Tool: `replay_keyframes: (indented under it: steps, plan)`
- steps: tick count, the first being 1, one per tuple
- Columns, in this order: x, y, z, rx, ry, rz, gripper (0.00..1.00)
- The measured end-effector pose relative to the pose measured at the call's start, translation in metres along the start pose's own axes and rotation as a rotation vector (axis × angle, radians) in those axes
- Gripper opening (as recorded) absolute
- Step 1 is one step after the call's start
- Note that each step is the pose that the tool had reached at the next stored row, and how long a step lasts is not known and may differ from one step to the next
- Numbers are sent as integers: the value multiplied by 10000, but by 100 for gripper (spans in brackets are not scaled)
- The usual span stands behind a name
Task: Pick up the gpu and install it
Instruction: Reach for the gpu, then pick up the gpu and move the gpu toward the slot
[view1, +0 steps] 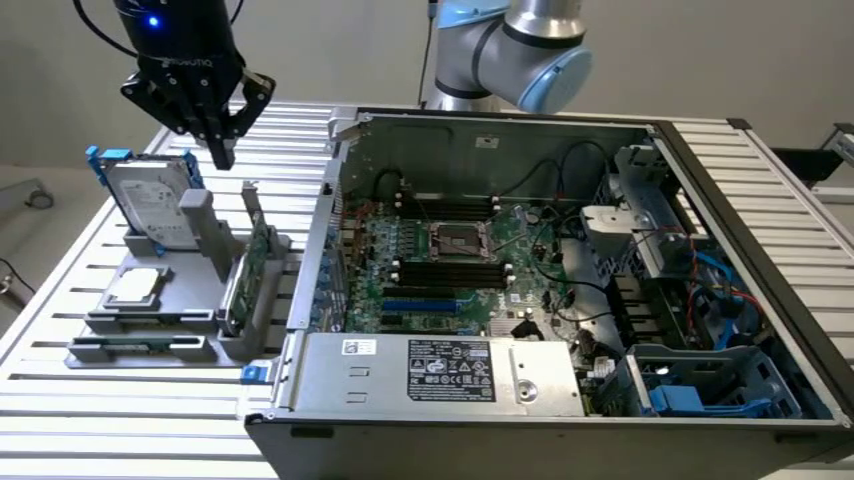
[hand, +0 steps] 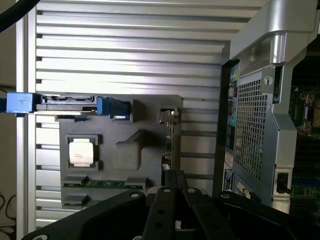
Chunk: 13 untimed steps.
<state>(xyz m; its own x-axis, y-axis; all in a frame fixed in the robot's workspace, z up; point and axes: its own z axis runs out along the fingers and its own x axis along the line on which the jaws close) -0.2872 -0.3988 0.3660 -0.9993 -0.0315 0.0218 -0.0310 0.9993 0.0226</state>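
Exterior view: the gripper (view1: 222, 152) hangs upright at the exterior view's left, tips pointing straight down, jaws closed together. Blue light lit on the black wrist housing (view1: 174, 30). Silver-and-blue arm joint (view1: 531, 48) at top centre. Wrist view: fingers (hand: 165, 205) pressed together.

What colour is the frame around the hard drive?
The hard drive's frame is blue; the exterior view shows it best.

The fingers (hand: 174, 181) hide one end of the gpu (hand: 169, 145), whose green face can be seen in the exterior view.
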Motion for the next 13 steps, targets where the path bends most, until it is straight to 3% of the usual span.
replay_keyframes:
  steps: [10, 12, 13]
  plan:
    - [0, 0, 0, 0, 0, 0, 11]
    - [0, 0, 0, 1, 0, 0, 12]
    - [0, 0, 0, 0, 0, 0, 17]
